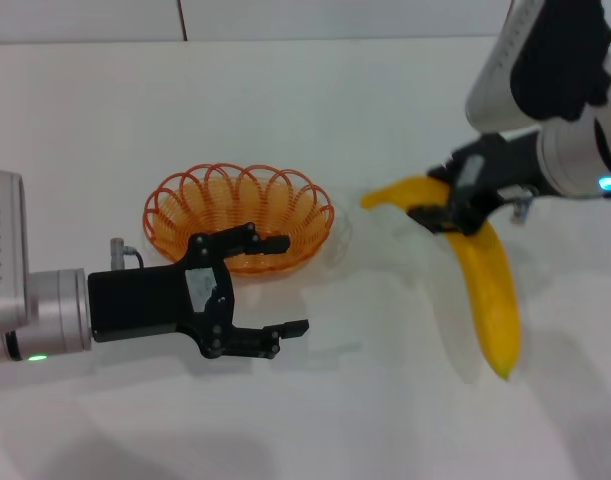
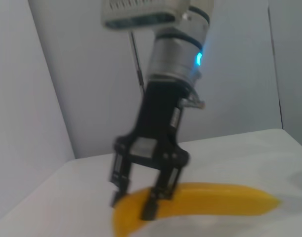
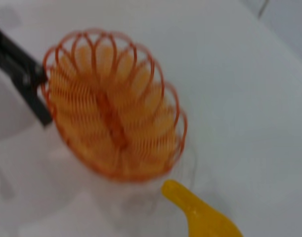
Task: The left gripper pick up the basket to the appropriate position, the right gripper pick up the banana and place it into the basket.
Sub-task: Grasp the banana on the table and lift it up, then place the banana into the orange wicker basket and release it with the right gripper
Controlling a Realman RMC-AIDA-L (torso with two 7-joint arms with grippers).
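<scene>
Right tool: the black two-fingered right tool (image 1: 437, 215), at the right of the head view, has its fingers closed on the long, smooth yellow banana (image 1: 485, 290) near its stem end.
Banana: is held up in the air just right of the shallow orange looped-wire basket (image 1: 239, 215) on the white desk (image 1: 315, 410).
Left tool: the black left tool (image 1: 285, 285) hangs wide open, one finger over the basket's near rim.
Risk: gripped so far off-centre, the banana may swing, slip, or knock the light basket.
</scene>
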